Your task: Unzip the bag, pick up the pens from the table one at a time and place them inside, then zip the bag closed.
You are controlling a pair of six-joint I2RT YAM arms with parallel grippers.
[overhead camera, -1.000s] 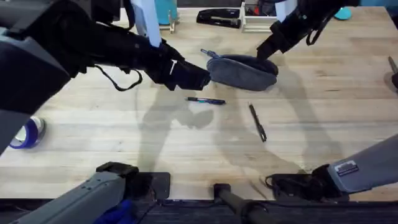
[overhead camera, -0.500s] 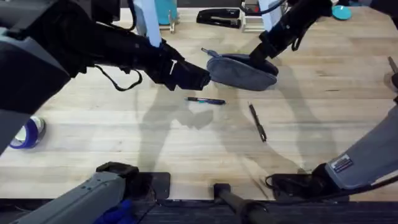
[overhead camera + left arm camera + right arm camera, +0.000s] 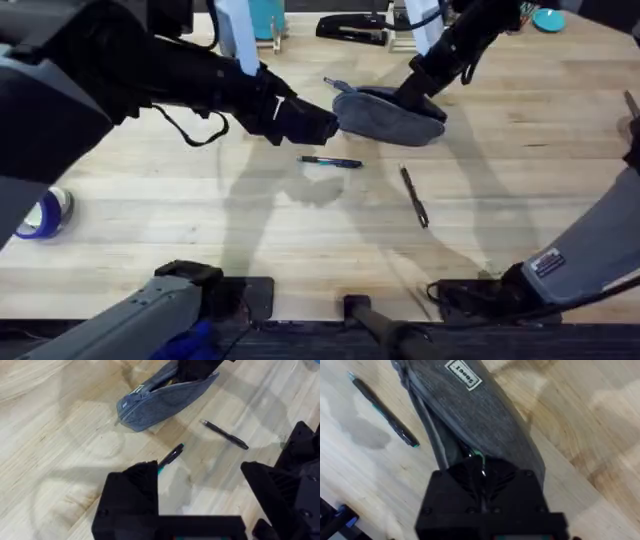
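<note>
Overhead view, working outward from the arm bases: the all-dark pen (image 3: 414,197) lies bare on the wooden table (image 3: 150,260), and a little farther out the blue-and-black pen (image 3: 330,161) lies on its own too, well apart from the first. Neither has gone into the pouch, so the loading step looks unfinished.

Beyond the pens sits the grey pencil pouch (image 3: 388,115). The left gripper (image 3: 325,125) hovers just beside its left end; in the left wrist view its fingers (image 3: 131,491) stand wide apart, holding nothing, with the blue-and-black pen showing between them.

Farthest out, the right gripper (image 3: 412,92) is at the pouch's top edge. In the right wrist view the right gripper (image 3: 482,474) has its fingers drawn together over the zipper line. A dark gap shows along the seam there, so the unzipping appears done. Pens and re-zipping remain.
</note>
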